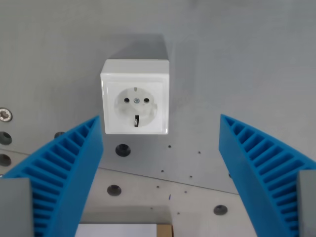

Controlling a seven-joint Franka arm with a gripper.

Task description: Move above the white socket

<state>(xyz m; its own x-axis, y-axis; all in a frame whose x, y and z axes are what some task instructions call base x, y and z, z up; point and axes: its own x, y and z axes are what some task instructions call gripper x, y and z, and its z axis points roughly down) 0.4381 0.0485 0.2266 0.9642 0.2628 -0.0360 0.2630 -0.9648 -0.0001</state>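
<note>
The gripper (160, 128) is spread wide and empty; centre it over the socket (135, 97), which sits up-left on the plate (237, 59).

The white socket (135, 97), a square box-shaped unit with a recessed round face, two pin holes, a centre screw and a dark slot below, sat face-up on the grey surface, lying left of centre in the upper half of the wrist view.
</note>
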